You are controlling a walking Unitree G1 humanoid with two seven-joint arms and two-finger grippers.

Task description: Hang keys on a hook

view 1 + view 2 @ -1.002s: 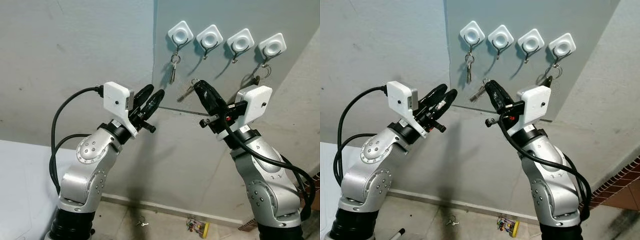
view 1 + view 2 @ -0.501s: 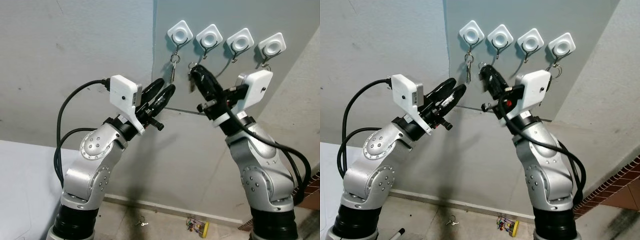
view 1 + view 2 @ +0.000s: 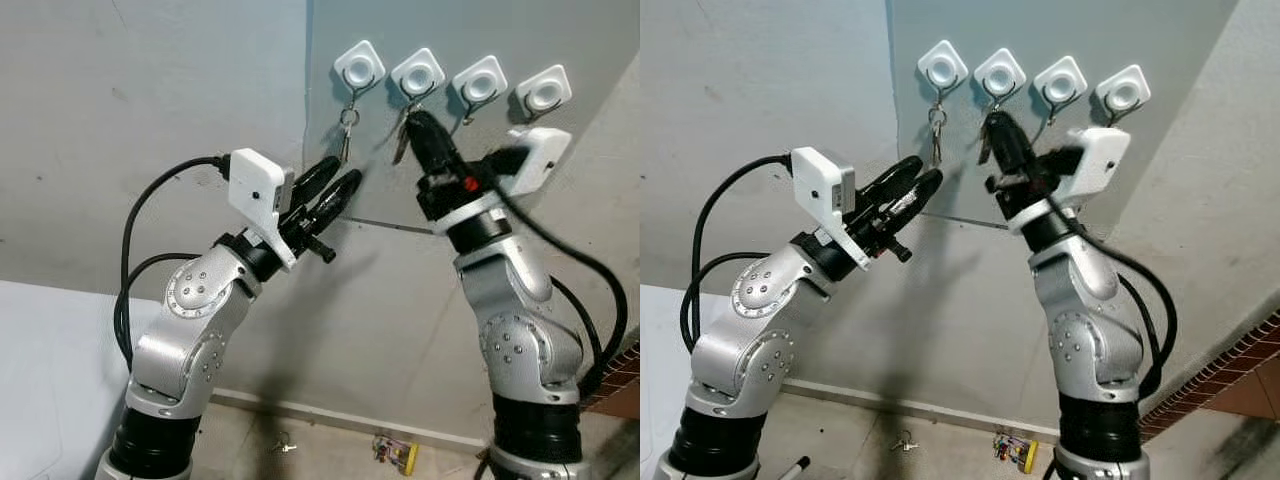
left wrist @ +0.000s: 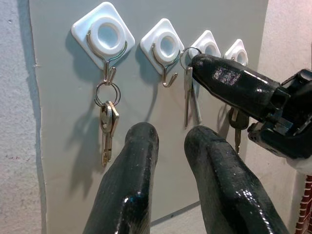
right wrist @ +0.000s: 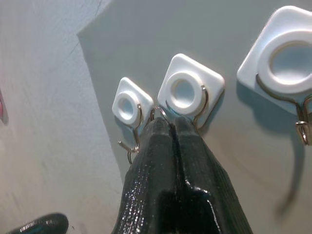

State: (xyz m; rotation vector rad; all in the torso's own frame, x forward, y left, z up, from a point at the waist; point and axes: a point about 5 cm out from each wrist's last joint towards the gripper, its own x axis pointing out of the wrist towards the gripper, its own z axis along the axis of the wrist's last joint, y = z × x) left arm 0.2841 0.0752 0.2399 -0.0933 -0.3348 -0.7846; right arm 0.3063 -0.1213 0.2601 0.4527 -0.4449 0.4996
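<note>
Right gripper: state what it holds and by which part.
The right gripper is shut on a set of keys, pinching the key ring at the top; the keys dangle below, just beside the second hook. The left gripper holds nothing.

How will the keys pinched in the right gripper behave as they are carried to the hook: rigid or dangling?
Likely dangling: the keys hang loose from a thin ring under the right gripper. Probably light, so they may swing. The ring looks slippery metal beside the second hook.
</note>
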